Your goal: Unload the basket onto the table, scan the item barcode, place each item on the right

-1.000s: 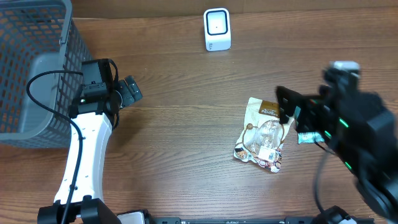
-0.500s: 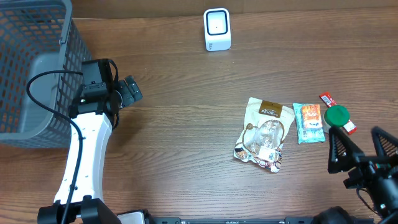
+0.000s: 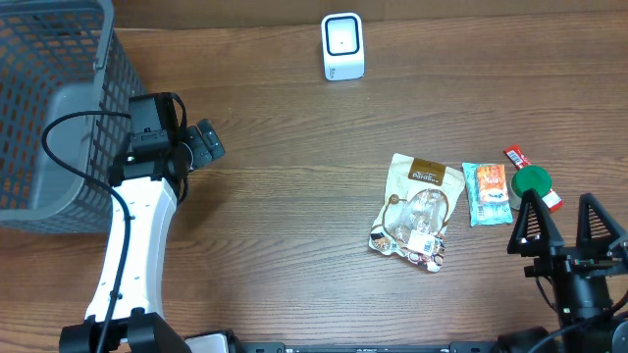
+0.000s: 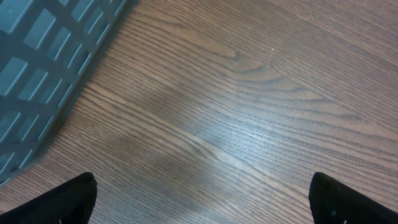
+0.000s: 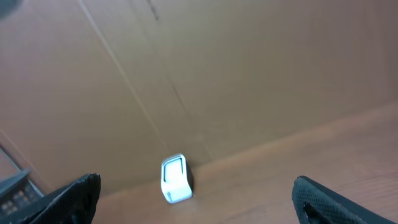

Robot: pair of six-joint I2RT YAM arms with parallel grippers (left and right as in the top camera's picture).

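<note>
Two arms show on my overhead feed, one at each side of the wooden table (image 3: 285,226). A grey mesh basket (image 3: 39,108) fills the upper left corner of the frame. Just right of it is my left arm, white below and black at the wrist. The left gripper (image 3: 212,143) points toward the right with its fingers spread and nothing between them. On the left wrist feed the two black fingertips sit in the bottom corners, wide apart over bare wood, with the basket wall in the upper left.

At top centre a white scanner (image 3: 342,46) stands upright near the far edge, well apart from everything else. Right of centre a snack pouch (image 3: 417,211) lies flat and slightly tilted, with a brown band at its top, a clear window, and a small white label near its lower end. Just beside it on the right lies a light blue packet with an orange label (image 3: 488,193); I cannot tell whether the two touch. Further right a green round lid (image 3: 531,180) covers part of a red bar (image 3: 516,157).

Low in the right corner, the right gripper (image 3: 560,227) points up the frame near the lid, its fingers wide apart and empty. Its wrist feed looks out level, showing the scanner small below centre against a brown wall.
</note>
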